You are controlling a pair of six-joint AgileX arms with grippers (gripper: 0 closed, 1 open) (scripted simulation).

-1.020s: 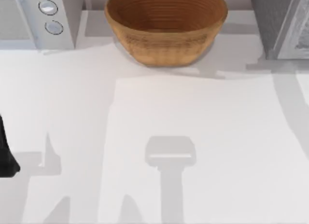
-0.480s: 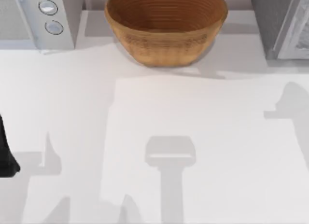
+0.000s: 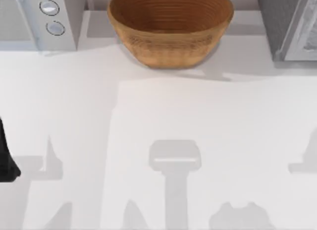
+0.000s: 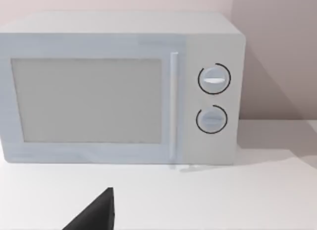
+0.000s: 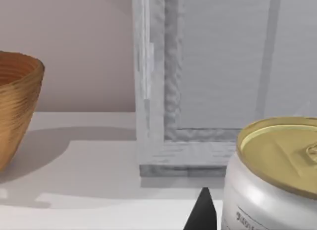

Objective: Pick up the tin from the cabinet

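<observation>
Tin (image 5: 270,175), silver body with gold lid, close before right end effector (image 5: 202,212), just beside its dark fingertip; grasping or not, cannot tell. Grey cabinet (image 5: 218,81) behind tin, at worktop (image 3: 148,116) back right. Wicker bowl (image 3: 171,27) back centre. Microwave (image 4: 119,88) back left. Left arm (image 3: 6,155) parked at left edge.

White table (image 3: 208,121), bearing a microwave (image 3: 37,19) far-left, a wicker bowl (image 3: 171,27) centre-back, a grey cabinet (image 3: 290,24) far-right.
</observation>
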